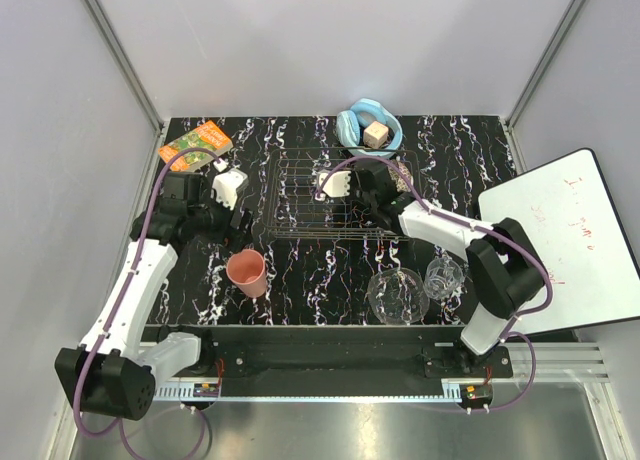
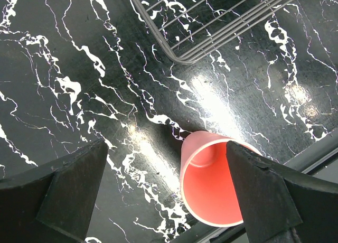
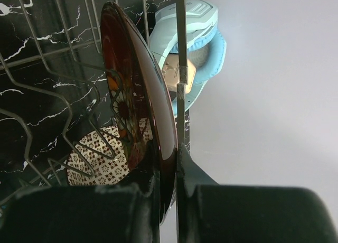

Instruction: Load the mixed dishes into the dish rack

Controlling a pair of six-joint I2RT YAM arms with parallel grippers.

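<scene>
Pinched in my right gripper [image 3: 168, 166], the red floral plate [image 3: 134, 84] stands on edge inside the dish rack [image 3: 180, 42], frame centre; next, I reckon, seat and release it (left gripper [image 2: 166, 185] gapes over the pink cup [image 2: 211, 190]).

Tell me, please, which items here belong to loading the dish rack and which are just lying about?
Job: thin-wire metal dish rack; red floral plate, gripped by the right hand; small patterned bowl in the rack; pink plastic cup; clear glass bowl; clear glass cup.
Lying about: light-blue headphones with a tan cube; orange-green book; whiteboard.
</scene>
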